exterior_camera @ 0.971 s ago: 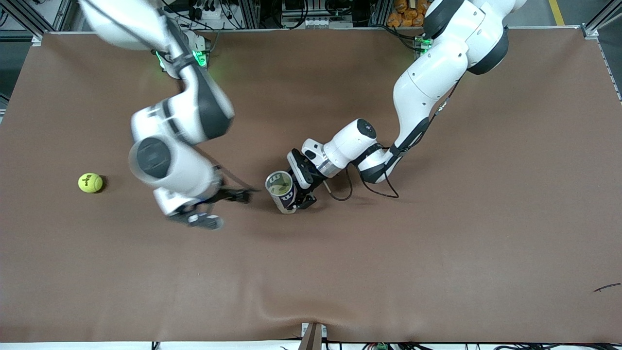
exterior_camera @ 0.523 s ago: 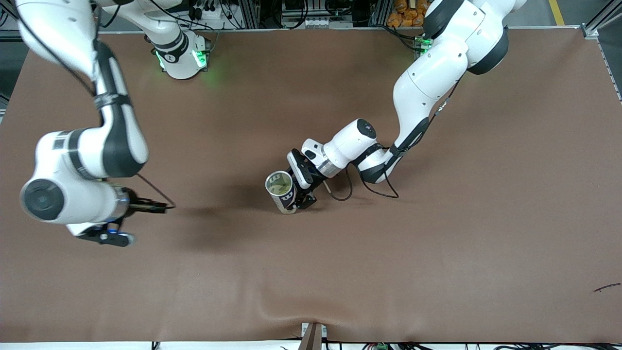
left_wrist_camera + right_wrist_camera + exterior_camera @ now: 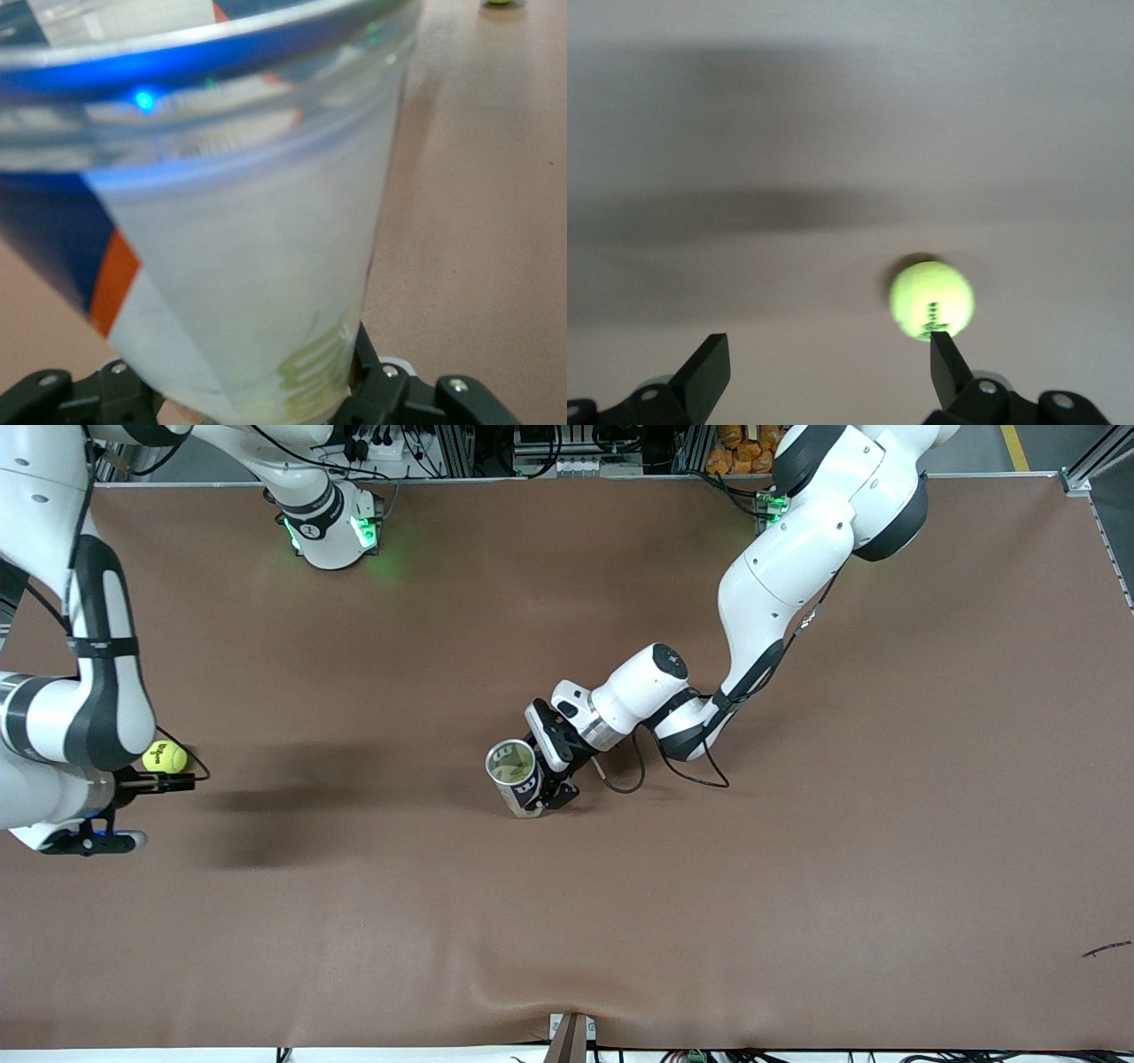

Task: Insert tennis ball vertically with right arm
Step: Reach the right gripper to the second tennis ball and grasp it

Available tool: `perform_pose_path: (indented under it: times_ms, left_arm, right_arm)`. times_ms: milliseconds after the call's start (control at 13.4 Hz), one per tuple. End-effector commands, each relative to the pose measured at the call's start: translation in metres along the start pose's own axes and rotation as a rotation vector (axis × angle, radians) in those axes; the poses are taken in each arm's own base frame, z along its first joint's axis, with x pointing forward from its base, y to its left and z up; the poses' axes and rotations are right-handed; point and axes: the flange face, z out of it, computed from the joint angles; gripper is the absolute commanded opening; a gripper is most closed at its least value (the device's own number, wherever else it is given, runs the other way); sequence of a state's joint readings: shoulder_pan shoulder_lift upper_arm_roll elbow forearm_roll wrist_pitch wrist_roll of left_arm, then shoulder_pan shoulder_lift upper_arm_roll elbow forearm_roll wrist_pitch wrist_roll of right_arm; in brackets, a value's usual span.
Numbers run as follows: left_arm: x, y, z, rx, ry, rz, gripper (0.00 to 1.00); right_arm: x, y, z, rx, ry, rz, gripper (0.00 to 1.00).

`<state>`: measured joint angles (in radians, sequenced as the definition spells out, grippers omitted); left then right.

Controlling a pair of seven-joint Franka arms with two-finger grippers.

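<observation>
You can make out black brand lettering on the tennis ball (image 3: 165,757) in the front view, looks like "Wilson" but it's too small to be sure. The can (image 3: 515,773) has big pale characters on its side, nothing you can actually read.

bare brown tabletop (image 3: 797,912) surrounds the tennis ball (image 3: 165,757) under the right end effector (image 3: 824,372), fingers spread; mid-table, the left end effector (image 3: 542,790) and its can (image 3: 516,772) are well clear of it.
</observation>
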<state>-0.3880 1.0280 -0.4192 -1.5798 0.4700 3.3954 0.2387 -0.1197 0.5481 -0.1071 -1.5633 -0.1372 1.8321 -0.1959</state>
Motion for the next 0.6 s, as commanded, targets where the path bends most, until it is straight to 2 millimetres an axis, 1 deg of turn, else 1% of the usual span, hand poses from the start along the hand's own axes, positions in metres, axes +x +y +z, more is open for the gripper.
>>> perform_pose_path:
  times_ms: [0,149,299,373,523]
  left_arm:
    - [0.0,-0.004,0.002,0.013,0.012,-0.006,0.78]
    - [0.0,-0.005,0.002,0.013,0.012,-0.006,0.78]
    - [0.0,-0.005,0.002,0.013,0.012,-0.004,0.78]
    - [0.0,-0.005,0.001,0.013,0.014,-0.003,0.78]
    - [0.001,-0.005,0.001,0.015,0.025,-0.002,0.78]
  right_arm:
    - [-0.026,0.031,0.036,-0.016,0.019,-0.051,1.0]
    - [-0.045,0.046,0.072,0.007,0.009,-0.037,1.0]
    - [-0.055,0.043,0.101,0.023,-0.017,-0.035,1.0]
    - [-0.059,0.046,0.11,0.03,-0.028,-0.026,1.0]
    - [-0.064,0.055,0.12,0.041,-0.044,-0.012,1.0]
